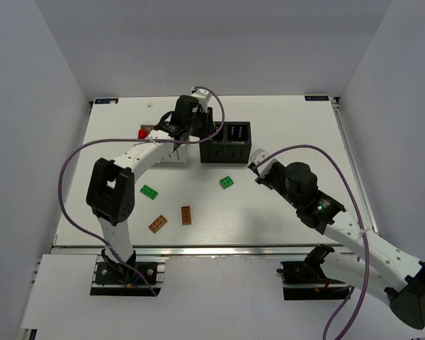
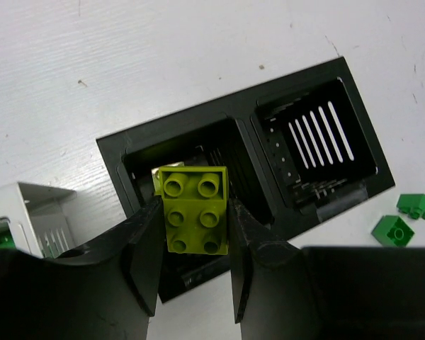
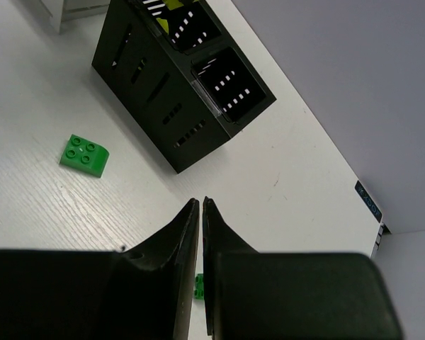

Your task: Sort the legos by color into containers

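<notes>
Now: left pincer (image 2: 193, 207) is clamped on a yellow-green brick (image 2: 193, 211), one pad on each flank, studs turned toward the wrist

Black box (image 2: 242, 125) lies directly below the tips. The brick is hung over the cell under the pincer, close to that cell's near wall. A second yellow-green piece (image 2: 158, 181) is glimpsed in the same cell, just behind the held brick. The other cell, to the pincer's right, looks bare. White box (image 2: 28, 202) is seen off to the pincer's left; two green bricks (image 2: 404, 219) lie on the table far to its right

Right pincer (image 3: 199, 204): jaws drawn nearly together, nothing gripped at the tips. The black box lies just ahead of it, a green brick (image 3: 84, 155) ahead and to its left

Risks, as judged:
- If released this near the wall, the brick may be caught on the rim and tipped out onto the table
- The piece already inside may be struck, so the brick could bounce or perch high
- A brick stuck to one pad may be dragged back out
- The box may be shoved if the tips are lowered against its walls
- The arms may be brought into contact, the right pincer being close beside the box
</notes>
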Available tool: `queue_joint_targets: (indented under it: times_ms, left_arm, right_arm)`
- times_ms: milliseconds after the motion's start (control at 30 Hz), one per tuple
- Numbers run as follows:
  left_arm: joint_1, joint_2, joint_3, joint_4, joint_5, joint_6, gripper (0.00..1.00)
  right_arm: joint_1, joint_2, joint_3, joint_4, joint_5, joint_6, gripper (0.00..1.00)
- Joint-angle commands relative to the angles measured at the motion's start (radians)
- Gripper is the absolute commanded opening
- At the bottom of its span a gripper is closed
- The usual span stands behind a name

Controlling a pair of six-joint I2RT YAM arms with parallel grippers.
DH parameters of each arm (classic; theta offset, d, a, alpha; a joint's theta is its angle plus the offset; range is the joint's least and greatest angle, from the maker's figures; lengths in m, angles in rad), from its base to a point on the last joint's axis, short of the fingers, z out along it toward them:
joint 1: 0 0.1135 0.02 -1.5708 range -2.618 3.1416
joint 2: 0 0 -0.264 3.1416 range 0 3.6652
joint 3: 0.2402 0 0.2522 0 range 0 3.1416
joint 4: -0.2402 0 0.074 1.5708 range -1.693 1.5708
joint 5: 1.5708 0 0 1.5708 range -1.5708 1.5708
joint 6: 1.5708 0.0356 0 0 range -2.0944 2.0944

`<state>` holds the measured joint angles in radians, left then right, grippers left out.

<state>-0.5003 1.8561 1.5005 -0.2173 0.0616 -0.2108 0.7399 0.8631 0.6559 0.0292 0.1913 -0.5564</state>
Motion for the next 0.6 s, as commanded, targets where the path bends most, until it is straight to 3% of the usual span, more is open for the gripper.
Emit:
queue_joint_targets:
  times_ms: [0, 167, 367, 567]
  left_arm:
    - [-0.010, 0.009, 0.095, -0.027, -0.029, -0.002, 0.23]
    - [-0.026, 0.058, 0.153, -0.066, -0.048, 0.002, 0.44]
    - [-0.032, 0.094, 0.199, -0.106, -0.080, 0.004, 0.52]
    - [-0.041, 0.086, 0.199, -0.123, -0.080, 0.007, 0.53]
  right_arm:
    - [-0.005, -0.003, -0.004, 0.051, -0.009, 0.012, 0.12]
    - [-0.008, 0.001, -0.006, 0.046, -0.015, 0.012, 0.12]
    - [-0.010, -0.001, -0.004, 0.040, -0.024, 0.013, 0.12]
    - [-0.013, 0.001, -0.001, 0.032, -0.043, 0.019, 0.14]
